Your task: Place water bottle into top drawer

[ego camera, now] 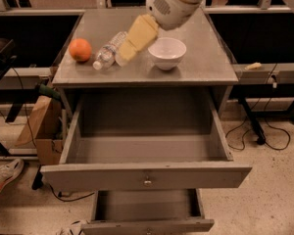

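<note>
Your gripper (128, 50) hangs well above the left part of the tabletop (208, 58), its pale yellow tip just beside the water bottle (107, 54) in this view, but not touching it. Whether the gripper is open or closed you cannot tell from this view, and nothing shows it holding anything. The water bottle lies on its side on the tabletop, white cap toward the front edge, between an orange (80, 49) on its left and a white bowl (167, 52) on its right. Below, the top drawer (147, 175) stands pulled well out with nothing visible inside, and the narrower lower drawer (147, 225) is also partly open. By my reading you are at the approach to the grasp. The drawer is ready, but the pick, the carry over the front edge and the release into it are all still to do. The bottle's pale label band carries no writing you can read, and no brand shows anywhere else.
</note>
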You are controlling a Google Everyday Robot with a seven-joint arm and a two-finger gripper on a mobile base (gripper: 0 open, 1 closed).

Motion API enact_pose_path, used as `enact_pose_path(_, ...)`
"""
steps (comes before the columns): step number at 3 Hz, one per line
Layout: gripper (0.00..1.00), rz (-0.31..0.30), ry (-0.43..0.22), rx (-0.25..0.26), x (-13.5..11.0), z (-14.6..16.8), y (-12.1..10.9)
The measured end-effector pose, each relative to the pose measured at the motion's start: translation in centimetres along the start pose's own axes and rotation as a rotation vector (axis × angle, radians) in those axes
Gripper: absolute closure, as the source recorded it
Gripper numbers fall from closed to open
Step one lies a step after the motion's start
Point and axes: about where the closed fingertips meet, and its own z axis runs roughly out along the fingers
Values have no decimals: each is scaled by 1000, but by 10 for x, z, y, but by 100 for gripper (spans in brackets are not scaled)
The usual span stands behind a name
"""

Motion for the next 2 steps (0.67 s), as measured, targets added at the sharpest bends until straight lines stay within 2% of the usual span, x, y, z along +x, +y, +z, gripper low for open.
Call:
enact_pose_path(1,0,77,-1,-4,-2,1,3)
enact_pose_path(2,0,77,-1,-4,-2,1,3)
